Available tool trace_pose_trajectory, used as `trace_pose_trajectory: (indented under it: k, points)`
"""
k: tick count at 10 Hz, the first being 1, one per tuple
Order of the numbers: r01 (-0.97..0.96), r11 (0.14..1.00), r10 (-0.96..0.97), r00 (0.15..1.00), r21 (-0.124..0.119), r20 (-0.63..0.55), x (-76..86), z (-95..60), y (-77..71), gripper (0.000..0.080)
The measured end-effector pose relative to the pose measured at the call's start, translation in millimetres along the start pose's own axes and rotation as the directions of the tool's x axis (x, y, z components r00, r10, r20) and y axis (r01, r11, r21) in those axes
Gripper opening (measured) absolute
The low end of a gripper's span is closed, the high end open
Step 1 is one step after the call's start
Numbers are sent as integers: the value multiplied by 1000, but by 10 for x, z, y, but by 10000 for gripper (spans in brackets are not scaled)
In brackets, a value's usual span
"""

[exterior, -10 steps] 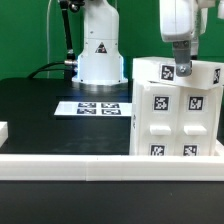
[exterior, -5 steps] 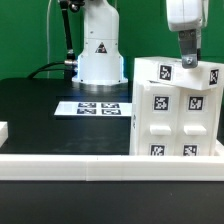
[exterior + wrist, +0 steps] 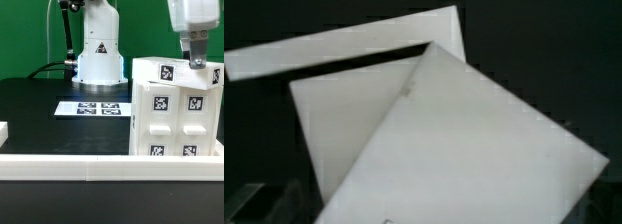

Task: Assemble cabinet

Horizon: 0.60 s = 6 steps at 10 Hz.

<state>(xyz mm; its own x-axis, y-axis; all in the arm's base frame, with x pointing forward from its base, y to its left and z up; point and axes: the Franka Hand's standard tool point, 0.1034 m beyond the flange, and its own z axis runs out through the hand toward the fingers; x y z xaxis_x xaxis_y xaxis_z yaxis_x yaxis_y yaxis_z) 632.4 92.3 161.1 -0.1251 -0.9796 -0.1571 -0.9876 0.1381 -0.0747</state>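
White cabinet — end effector upright above its top, gripper open.

cabinet | large white box-shaped body, upright | square black-and-white tags on top and front faces | front split into panels, each tagged | stands on black surface at exterior view's right, just behind white front rail | wrist view: plain white angled faces

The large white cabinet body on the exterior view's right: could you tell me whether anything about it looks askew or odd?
The white top block sits askew on the body. The large white box-shaped cabinet body stands upright on the black table, tagged faces intact, with the gripper at its top edge; the flat white marker board lies square.
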Motion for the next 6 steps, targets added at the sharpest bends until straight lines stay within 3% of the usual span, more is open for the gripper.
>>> trace_pose_trajectory:
  k: [6]
  points:
    - [27,999,-27,999,32,17,-64,-200,-79,797]
